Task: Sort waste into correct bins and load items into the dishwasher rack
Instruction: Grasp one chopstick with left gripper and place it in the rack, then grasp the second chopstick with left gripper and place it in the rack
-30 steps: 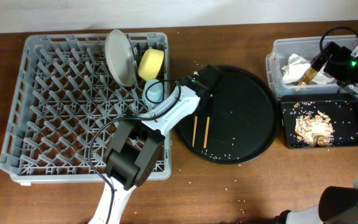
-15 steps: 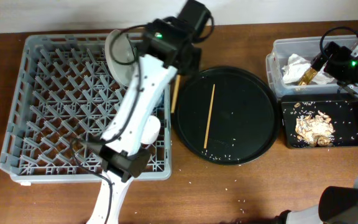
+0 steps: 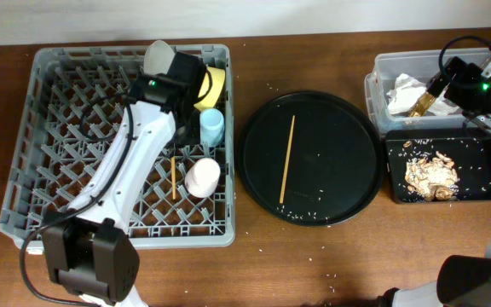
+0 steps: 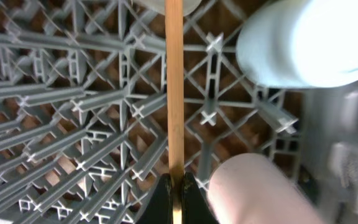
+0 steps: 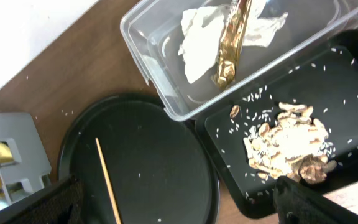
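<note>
My left gripper (image 3: 174,152) is shut on a wooden chopstick (image 4: 174,93), held low over the grey dishwasher rack (image 3: 75,128) beside the pinkish-white cup (image 3: 202,176) and light blue cup (image 3: 212,126). The grey plate (image 3: 158,58) and yellow bowl (image 3: 214,85) stand at the rack's back. The second chopstick (image 3: 287,158) lies on the round black tray (image 3: 348,136). My right gripper (image 5: 185,208) is open and empty, high above the bins. The clear tub (image 3: 382,64) holds white paper (image 5: 197,43) and the brown fish-like scrap (image 5: 229,50). The black rectangular tray (image 3: 484,145) holds food leftovers (image 3: 429,175).
White grains are scattered on the round tray, the rectangular tray and the wooden table (image 3: 314,264). The round tray sits between the rack and the two bins. The right arm's body and cables hang over the tub's right end.
My left arm lifted one chopstick off the round tray and carried it left, down over the rack beside the cups. The right arm has not moved.
</note>
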Motion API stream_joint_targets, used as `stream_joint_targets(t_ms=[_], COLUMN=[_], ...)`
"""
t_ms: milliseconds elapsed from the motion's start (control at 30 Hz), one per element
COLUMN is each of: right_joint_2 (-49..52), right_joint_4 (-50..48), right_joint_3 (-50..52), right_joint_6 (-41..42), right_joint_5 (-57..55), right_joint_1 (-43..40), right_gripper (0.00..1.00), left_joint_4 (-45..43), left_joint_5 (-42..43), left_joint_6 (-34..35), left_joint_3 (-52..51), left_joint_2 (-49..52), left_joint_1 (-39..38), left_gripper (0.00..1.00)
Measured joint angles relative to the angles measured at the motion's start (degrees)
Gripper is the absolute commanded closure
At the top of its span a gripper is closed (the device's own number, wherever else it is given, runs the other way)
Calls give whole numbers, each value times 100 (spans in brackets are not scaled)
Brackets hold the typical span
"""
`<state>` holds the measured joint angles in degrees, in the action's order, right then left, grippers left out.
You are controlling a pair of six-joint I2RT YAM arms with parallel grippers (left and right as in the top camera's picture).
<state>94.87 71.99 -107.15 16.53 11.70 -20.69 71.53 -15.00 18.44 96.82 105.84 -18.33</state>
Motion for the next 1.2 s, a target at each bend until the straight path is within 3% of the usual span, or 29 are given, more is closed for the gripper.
stream_joint_targets(t_ms=[33, 100, 200, 267, 333, 400, 467, 533, 633, 867, 1133, 1200], right_joint_2=[0, 0, 0, 0, 0, 0, 0, 0, 0, 0, 0, 0], right_joint_4=[0, -2, -4, -7, -2, -2, -4, -2, -2, -2, -2, -2], right_joint_3=[0, 0, 0, 0, 0, 0, 0, 0, 0, 0, 0, 0], right_joint_6=[-2, 0, 0, -2, 0, 2, 0, 0, -4, -2, 0, 0], right_joint_5=[2, 2, 2, 2, 2, 2, 2, 2, 0, 2, 2, 2], right_joint_1=[0, 0, 0, 0, 0, 0, 0, 0, 0, 0, 0, 0], right_gripper=[2, 1, 2, 1, 2, 2, 1, 2, 2, 1, 2, 2], left_joint_4=[-442, -927, -988, -654, -350, -1064, -1655, -1803, -1888, -2083, -2190, -2190], left_joint_5=[66, 129, 223, 431, 879, 1510, 1683, 1816, 1823, 1821, 1478, 1475], left_joint_6=[-181, -417, -584, -584, -584, -584, -540, -514, -492, -385, -131, -79], left_joint_3=[-398, -1121, -1274, -881, 229, 1314, 1335, 1344, 1329, 1329, 1311, 1290], left_joint_2=[-11, 4, 13, 17, 13, -59, 42, 815, 1707, 2734, 2865, 2885], left_joint_1=[96, 208, 201, 201, 186, -343, -1064, -1729, -1845, -2328, -2328, -2328], left_gripper=[100, 62, 54, 55, 55, 55, 53, 53, 54, 60, 61, 73])
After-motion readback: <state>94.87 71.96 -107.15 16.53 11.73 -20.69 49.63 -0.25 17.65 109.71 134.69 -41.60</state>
